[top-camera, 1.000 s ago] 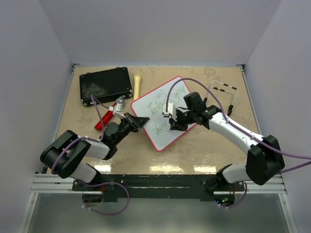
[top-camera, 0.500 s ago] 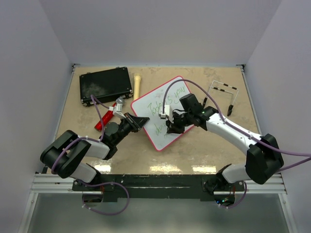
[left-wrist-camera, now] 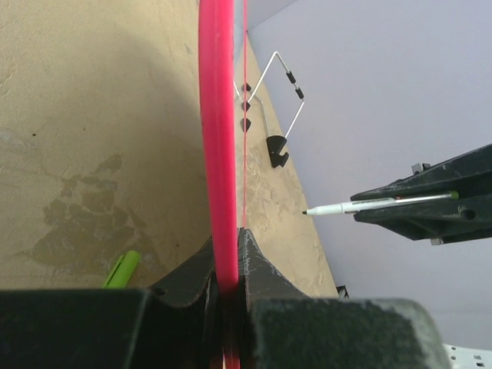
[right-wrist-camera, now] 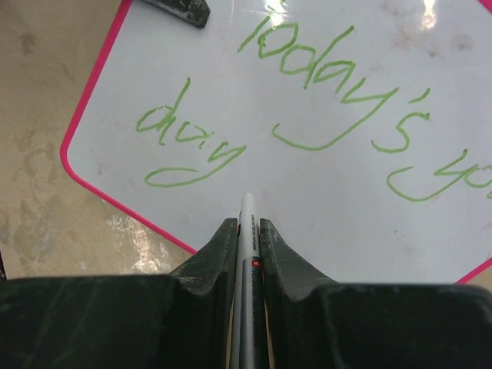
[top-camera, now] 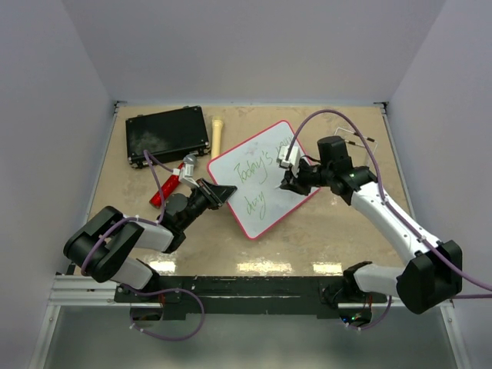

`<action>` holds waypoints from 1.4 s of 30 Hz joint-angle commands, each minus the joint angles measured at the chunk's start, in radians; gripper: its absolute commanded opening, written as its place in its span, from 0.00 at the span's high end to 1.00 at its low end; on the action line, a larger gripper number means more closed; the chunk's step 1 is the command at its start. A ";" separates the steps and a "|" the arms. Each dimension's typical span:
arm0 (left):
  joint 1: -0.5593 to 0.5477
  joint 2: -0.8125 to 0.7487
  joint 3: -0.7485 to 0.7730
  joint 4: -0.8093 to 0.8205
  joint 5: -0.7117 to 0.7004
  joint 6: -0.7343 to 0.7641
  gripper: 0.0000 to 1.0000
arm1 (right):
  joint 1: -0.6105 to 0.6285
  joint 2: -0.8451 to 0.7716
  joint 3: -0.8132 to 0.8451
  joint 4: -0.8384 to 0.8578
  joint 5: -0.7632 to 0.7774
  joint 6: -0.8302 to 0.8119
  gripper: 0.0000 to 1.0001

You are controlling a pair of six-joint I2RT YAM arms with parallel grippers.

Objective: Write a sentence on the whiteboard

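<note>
Pen (left-wrist-camera: 361,204) clamped in our right gripper (top-camera: 290,178) now pulls back off the whiteboard (top-camera: 260,183) our left gripper (top-camera: 222,192) pinches; sentence (right-wrist-camera: 307,73) looks done.

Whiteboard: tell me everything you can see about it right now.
The whiteboard is a flat white rectangle with rounded corners and a thin pink-red rim, held diagonally above the table. Green cursive writing runs in two lines, "Today's yo…" above "day". The left gripper clamps its left rim; the right gripper's pen hovers off its surface.

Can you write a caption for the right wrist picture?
The right jaws pinch a marker above the whiteboard's green sentence.
</note>
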State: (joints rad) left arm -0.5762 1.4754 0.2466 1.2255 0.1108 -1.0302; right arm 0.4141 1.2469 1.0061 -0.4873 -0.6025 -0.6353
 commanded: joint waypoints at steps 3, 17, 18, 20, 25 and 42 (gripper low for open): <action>-0.004 -0.041 0.022 0.080 0.075 0.087 1.00 | -0.061 -0.001 0.011 0.052 -0.111 0.020 1.00; -0.004 -0.092 0.069 -0.057 0.130 0.219 1.00 | -0.170 -0.092 -0.020 0.125 -0.151 0.056 1.00; -0.004 -0.095 0.069 -0.060 0.133 0.225 1.00 | -0.173 -0.095 -0.017 0.121 -0.155 0.056 1.00; -0.004 -0.099 0.077 -0.070 0.148 0.251 1.00 | -0.181 -0.099 -0.005 0.113 -0.166 0.052 1.00; -0.002 -0.132 0.117 -0.188 0.179 0.352 1.00 | -0.221 -0.124 0.049 0.064 -0.203 0.059 1.00; 0.015 -0.150 0.164 -0.314 0.271 0.463 1.00 | -0.370 -0.161 0.078 0.041 -0.290 0.080 1.00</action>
State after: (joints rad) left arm -0.5690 1.3300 0.3954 0.9615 0.3283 -0.6502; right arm 0.0566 1.1049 1.0611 -0.4564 -0.8509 -0.5747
